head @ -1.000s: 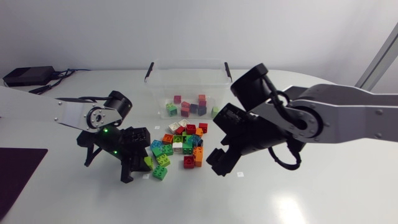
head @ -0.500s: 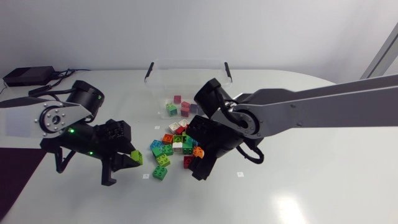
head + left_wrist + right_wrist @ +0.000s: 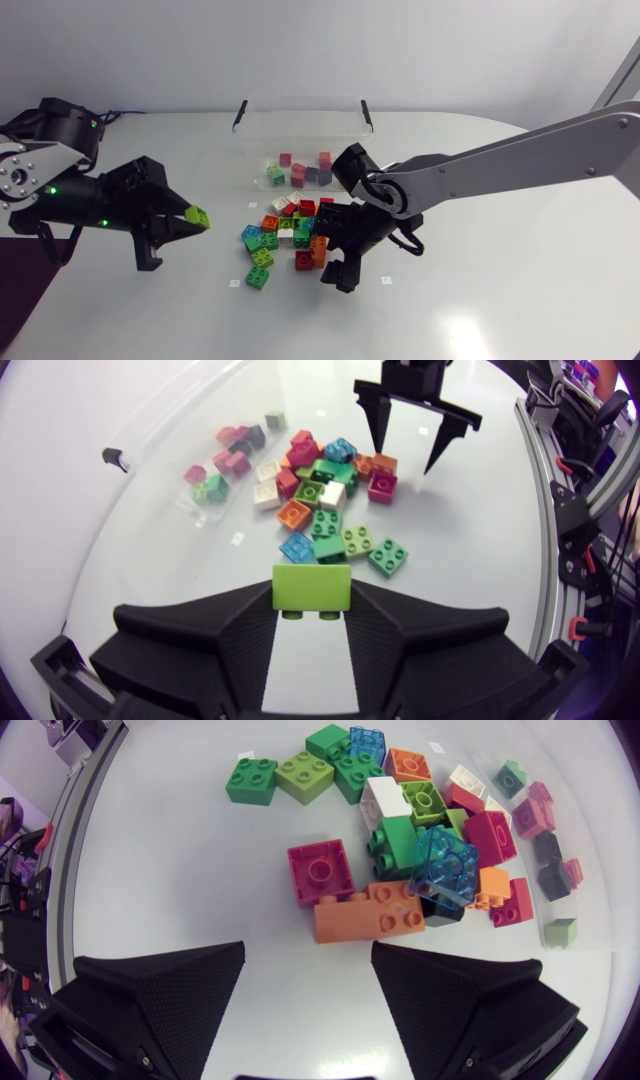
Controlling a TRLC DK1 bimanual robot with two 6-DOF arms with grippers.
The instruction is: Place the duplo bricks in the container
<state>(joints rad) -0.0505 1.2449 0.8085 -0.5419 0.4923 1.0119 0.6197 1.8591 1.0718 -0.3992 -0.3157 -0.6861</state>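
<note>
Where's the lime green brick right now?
Head view, left side: the lime green brick is clamped in the left tool, left of the brick pile and apart from it.

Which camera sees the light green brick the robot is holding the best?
The left wrist view: the light green brick sits big and close, pinched in the left gripper. The head view shows it tiny. The right wrist view misses it.

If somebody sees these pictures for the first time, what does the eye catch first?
The bright heap of duplo bricks in the table's middle, just in front of the clear container. The left claw holds a lime brick to one side of the heap, and the right claw is open by a long orange brick.
</note>
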